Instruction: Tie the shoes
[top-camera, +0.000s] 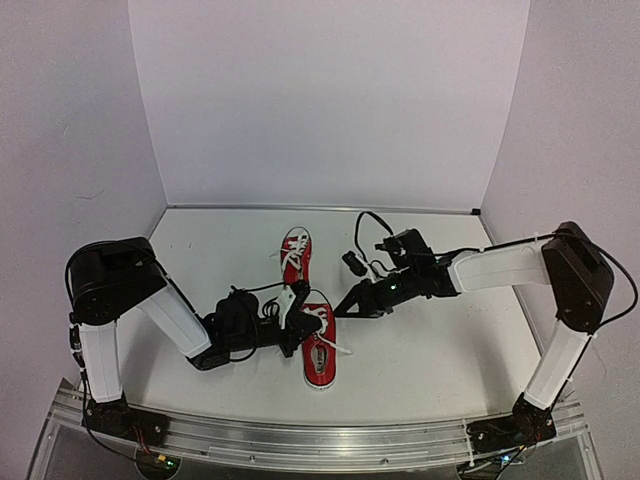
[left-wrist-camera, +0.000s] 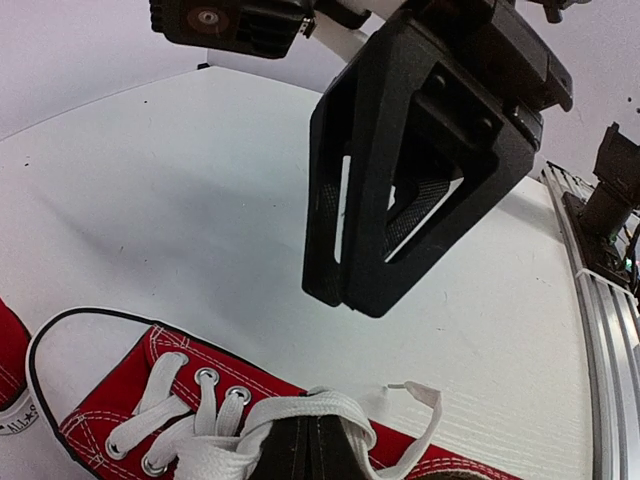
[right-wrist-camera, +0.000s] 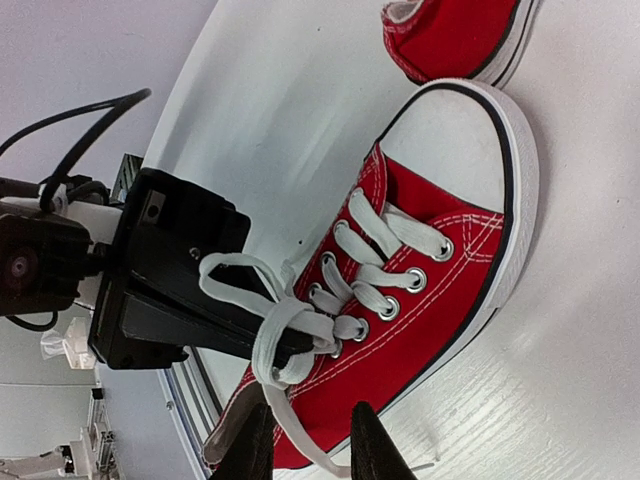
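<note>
Two red shoes with white laces lie mid-table. The near shoe (top-camera: 320, 357) (left-wrist-camera: 120, 400) (right-wrist-camera: 430, 290) lies toe toward the far shoe (top-camera: 296, 255) (right-wrist-camera: 450, 35). My left gripper (top-camera: 292, 312) (left-wrist-camera: 310, 442) (right-wrist-camera: 295, 340) is shut over the near shoe's tongue. The white lace (left-wrist-camera: 330, 405) (right-wrist-camera: 265, 335) is wound round its tips, and a loop rests against its side. Whether a strand is pinched between the fingers stays hidden. My right gripper (top-camera: 345, 300) (left-wrist-camera: 355, 295) (right-wrist-camera: 312, 445) hovers beside the shoe, open. A loose lace end (right-wrist-camera: 300, 440) lies untouched beyond its fingertips.
An aluminium rail (top-camera: 320, 435) (left-wrist-camera: 610, 330) runs along the near edge, with both arm bases on it. White walls close the back and sides. A black cable (top-camera: 372, 225) arcs above the right wrist. The two grippers are only a few centimetres apart.
</note>
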